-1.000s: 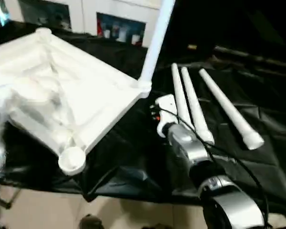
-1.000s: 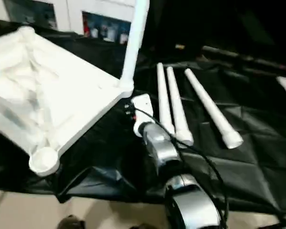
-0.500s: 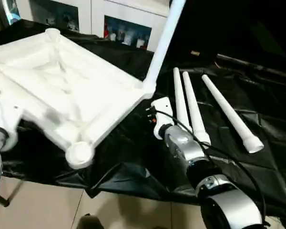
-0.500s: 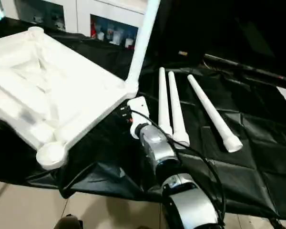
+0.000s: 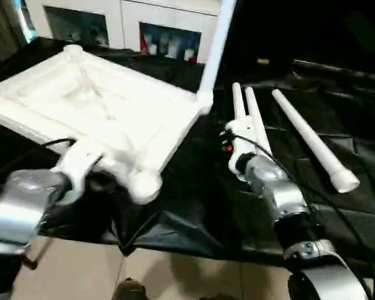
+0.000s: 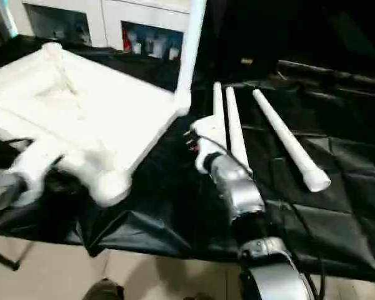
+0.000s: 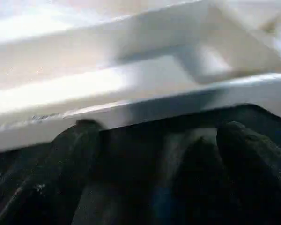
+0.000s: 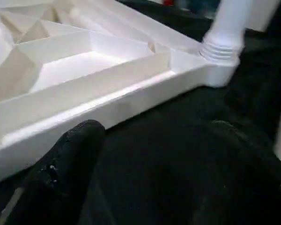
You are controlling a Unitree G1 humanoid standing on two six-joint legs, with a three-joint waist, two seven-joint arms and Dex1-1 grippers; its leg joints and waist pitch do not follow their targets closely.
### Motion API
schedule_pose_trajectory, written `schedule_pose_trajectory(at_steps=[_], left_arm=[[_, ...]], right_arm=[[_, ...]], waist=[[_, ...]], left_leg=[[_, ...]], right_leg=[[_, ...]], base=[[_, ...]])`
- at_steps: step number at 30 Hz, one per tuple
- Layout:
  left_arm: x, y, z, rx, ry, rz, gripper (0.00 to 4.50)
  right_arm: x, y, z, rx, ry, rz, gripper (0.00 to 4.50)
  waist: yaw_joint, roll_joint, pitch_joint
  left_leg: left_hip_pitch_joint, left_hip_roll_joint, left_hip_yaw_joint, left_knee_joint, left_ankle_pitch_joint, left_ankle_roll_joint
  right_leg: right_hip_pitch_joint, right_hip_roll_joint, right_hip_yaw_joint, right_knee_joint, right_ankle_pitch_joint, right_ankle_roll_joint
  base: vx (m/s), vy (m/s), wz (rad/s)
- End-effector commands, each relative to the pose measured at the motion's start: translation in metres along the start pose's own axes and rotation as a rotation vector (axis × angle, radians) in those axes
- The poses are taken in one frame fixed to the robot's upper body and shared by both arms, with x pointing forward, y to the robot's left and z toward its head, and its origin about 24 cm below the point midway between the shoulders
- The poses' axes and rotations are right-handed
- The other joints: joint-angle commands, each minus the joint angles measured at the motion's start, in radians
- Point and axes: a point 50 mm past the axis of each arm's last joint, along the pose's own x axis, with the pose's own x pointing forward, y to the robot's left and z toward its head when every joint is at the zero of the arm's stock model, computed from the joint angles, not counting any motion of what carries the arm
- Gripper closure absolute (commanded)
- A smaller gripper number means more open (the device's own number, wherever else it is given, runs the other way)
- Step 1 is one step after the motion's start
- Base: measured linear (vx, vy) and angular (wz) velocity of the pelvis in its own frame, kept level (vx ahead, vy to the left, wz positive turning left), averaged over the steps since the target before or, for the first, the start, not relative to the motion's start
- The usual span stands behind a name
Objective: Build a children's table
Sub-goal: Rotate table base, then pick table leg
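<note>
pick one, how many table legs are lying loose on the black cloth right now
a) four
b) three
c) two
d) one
b) Three loose legs lie side by side on the black cloth, and a fourth leg stands upright, already screwed into a corner socket of the upside-down table top.

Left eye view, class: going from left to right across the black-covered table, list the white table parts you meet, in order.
Upturned table top → upright leg standing in its far corner socket → pair of loose legs lying side by side → single loose leg lying apart on the right.
</note>
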Motion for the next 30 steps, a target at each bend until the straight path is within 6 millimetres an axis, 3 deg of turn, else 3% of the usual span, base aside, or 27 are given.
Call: schedule_pose_trajectory(at_steps=[1, 4, 6, 8, 9, 14, 17, 21, 24, 25, 26, 28, 30], left_arm=[[0.006, -0.01, 0.011, 0.026, -0.052, -0.054, 0.05], [0.013, -0.019, 0.014, 0.024, -0.062, -0.088, 0.05], [0.013, -0.019, 0.017, 0.041, -0.065, -0.091, 0.05], [0.009, -0.016, 0.019, 0.049, -0.077, -0.087, 0.05], [0.007, -0.013, 0.021, 0.056, -0.086, -0.085, 0.0], [-0.008, -0.005, 0.029, 0.097, -0.134, -0.106, 0.0], [-0.017, -0.004, 0.046, 0.126, -0.227, -0.17, 0.0], [-0.015, -0.008, 0.054, 0.145, -0.258, -0.214, 0.0], [-0.011, -0.013, 0.058, 0.177, -0.26, -0.251, 0.0], [-0.012, -0.014, 0.058, 0.185, -0.257, -0.261, 0.0], [-0.012, -0.014, 0.058, 0.185, -0.257, -0.261, 0.0], [-0.012, -0.014, 0.058, 0.192, -0.254, -0.27, 0.0], [-0.012, -0.015, 0.059, 0.2, -0.249, -0.278, 0.0]], right_arm=[[-0.003, -0.012, 0.003, -0.01, 0.065, -0.082, 0.61], [-0.002, -0.016, 0.008, -0.002, 0.118, -0.115, 0.61], [0.0, -0.022, 0.018, 0.08, 0.126, -0.142, 0.61], [0.001, -0.026, 0.022, 0.106, 0.134, -0.163, 0.61], [0.002, -0.029, 0.023, 0.112, 0.143, -0.181, 0.35], [0.006, -0.039, 0.03, 0.15, 0.191, -0.252, 0.11], [0.013, -0.046, 0.033, 0.209, 0.266, -0.285, 0.11], [0.016, -0.048, 0.03, 0.241, 0.314, -0.303, 0.11], [0.02, -0.048, 0.028, 0.255, 0.351, -0.325, 0.11], [0.021, -0.047, 0.026, 0.247, 0.372, -0.342, 0.11], [0.021, -0.047, 0.026, 0.247, 0.372, -0.342, 0.11], [0.021, -0.047, 0.024, 0.241, 0.398, -0.365, 0.11], [0.022, -0.046, 0.023, 0.243, 0.403, -0.374, 0.11]], waist=[[-0.018, 0.03, -0.071], [-0.03, 0.029, -0.074], [-0.038, 0.022, -0.076], [-0.044, 0.025, -0.075], [-0.046, 0.015, -0.076], [-0.047, 0.025, -0.078], [-0.048, 0.028, -0.079], [-0.044, 0.028, -0.078], [-0.045, 0.027, -0.081], [-0.045, 0.035, -0.082], [-0.043, 0.036, -0.085], [-0.045, 0.034, -0.086], [-0.044, 0.034, -0.084]], left_leg=[[0.02, 0.019, -0.004, -0.078, -0.234, -0.071], [0.018, 0.018, -0.005, -0.075, -0.221, -0.071], [0.017, 0.016, -0.004, -0.073, -0.206, -0.065], [0.016, 0.016, -0.003, -0.071, -0.191, -0.06], [0.014, 0.015, -0.002, -0.07, -0.179, -0.056], [0.017, 0.013, 0.001, -0.066, -0.145, -0.062], [0.02, 0.012, 0.004, -0.064, -0.144, -0.068], [0.017, 0.014, 0.004, -0.063, -0.166, -0.085], [0.013, 0.014, 0.004, -0.061, -0.141, -0.083], [0.013, 0.014, 0.004, -0.06, -0.131, -0.085], [0.014, 0.014, 0.004, -0.058, -0.123, -0.085], [0.012, 0.013, 0.005, -0.056, -0.107, -0.081], [0.013, 0.014, 0.005, -0.057, -0.128, -0.084]], right_leg=[[0.041, -0.069, 0.056, -0.085, -0.162, -0.134], [0.043, -0.069, 0.056, -0.082, -0.159, -0.127], [0.045, -0.067, 0.056, -0.08, -0.147, -0.125], [0.043, -0.068, 0.056, -0.079, -0.128, -0.125], [0.046, -0.068, 0.055, -0.079, -0.13, -0.124], [0.044, -0.065, 0.054, -0.069, -0.061, -0.142], [0.042, -0.063, 0.054, -0.067, -0.036, -0.158], [0.044, -0.066, 0.053, -0.064, -0.05, -0.161], [0.049, -0.067, 0.053, -0.06, -0.017, -0.16], [0.048, -0.066, 0.053, -0.057, 0.005, -0.163], [0.049, -0.066, 0.053, -0.056, 0.021, -0.165], [0.051, -0.065, 0.051, -0.052, 0.053, -0.175], [0.05, -0.065, 0.051, -0.053, 0.031, -0.175]], base=[[0.0, 0.0, 0.0], [0.0, 0.0, 0.0], [0.0, 0.0, 0.0], [0.0, 0.0, 0.0], [0.0, 0.0, 0.0], [0.0, 0.0, 0.0], [0.0, 0.0, 0.0], [0.0, 0.0, 0.0], [0.0, 0.0, 0.0], [0.0, 0.0, 0.0], [0.0, 0.0, 0.0], [0.0, 0.0, 0.0], [0.0, 0.0, 0.0]])
